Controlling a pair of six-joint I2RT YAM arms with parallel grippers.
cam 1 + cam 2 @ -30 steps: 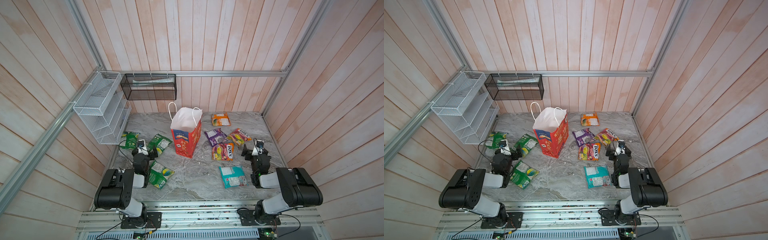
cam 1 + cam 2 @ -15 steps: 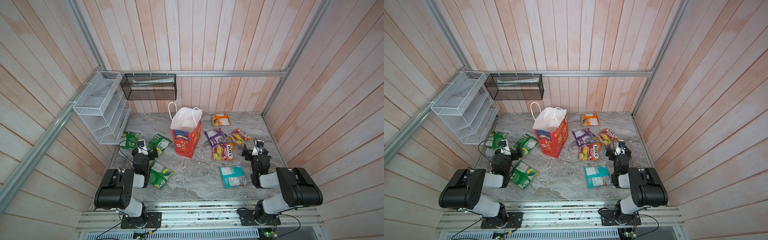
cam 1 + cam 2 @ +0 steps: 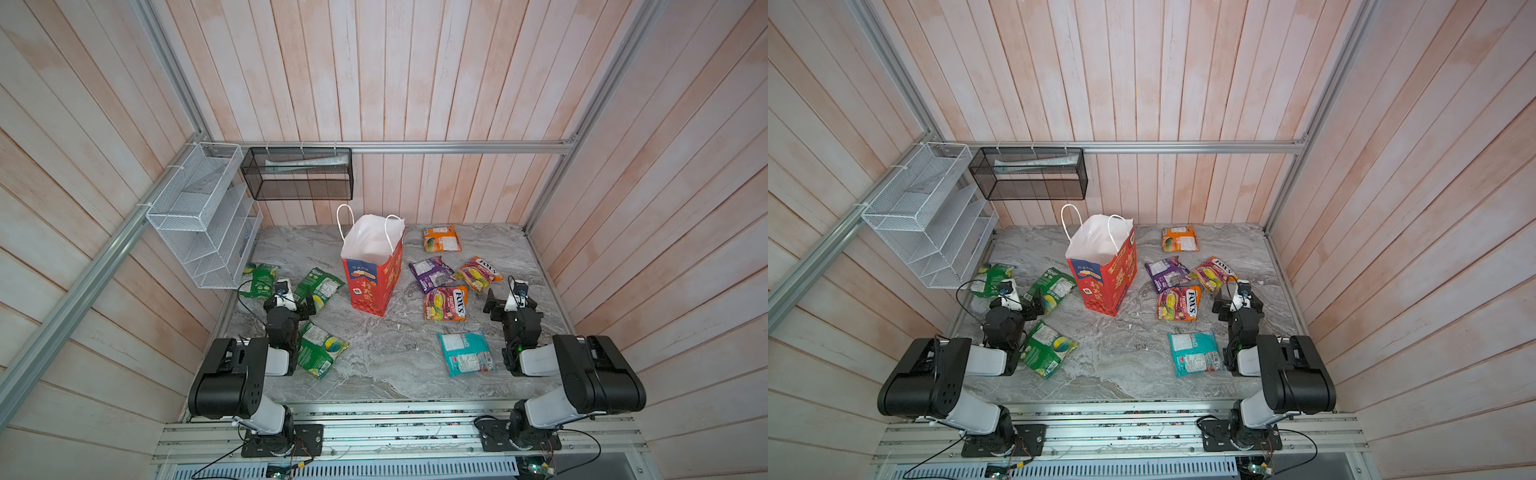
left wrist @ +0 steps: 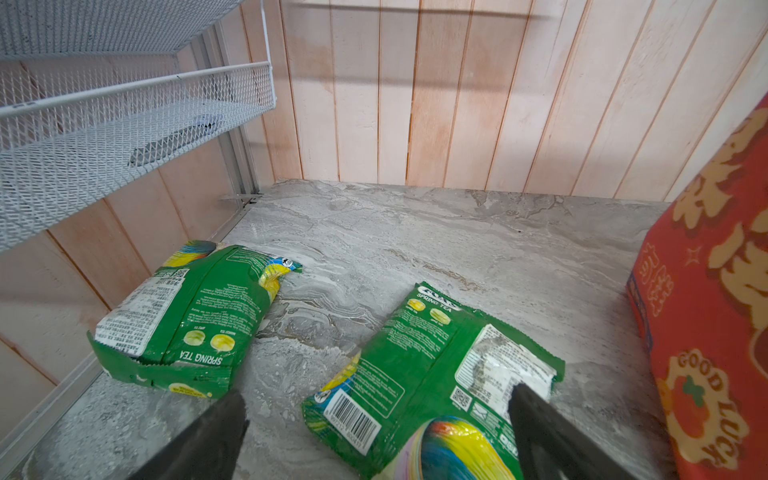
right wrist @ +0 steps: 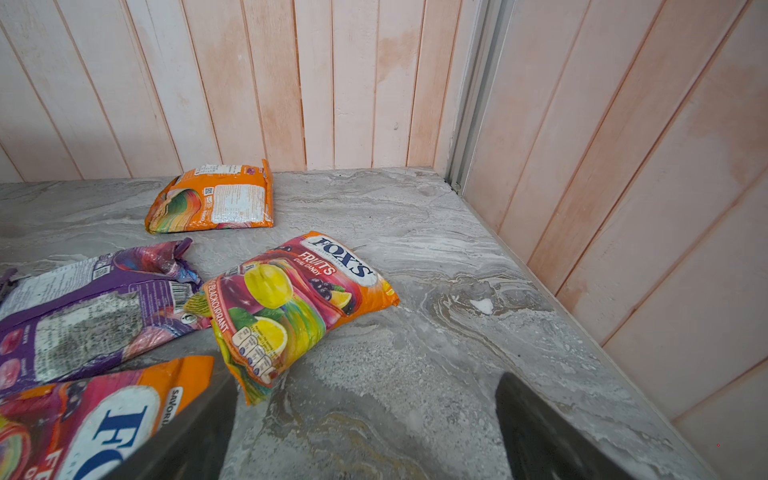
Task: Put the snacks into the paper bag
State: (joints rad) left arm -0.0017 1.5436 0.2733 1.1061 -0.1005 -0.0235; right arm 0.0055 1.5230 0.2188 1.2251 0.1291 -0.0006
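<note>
The red paper bag stands upright and open mid-table. Snacks lie flat around it: three green packets on the left; orange, purple, two FOX'S and teal on the right. My left gripper is open, low over a green packet, holding nothing. My right gripper is open above bare table, beside a FOX'S packet.
A white wire rack hangs on the left wall above the far green packet. A black mesh basket hangs on the back wall. Wooden walls close the table on three sides. The bag's side stands near the left gripper.
</note>
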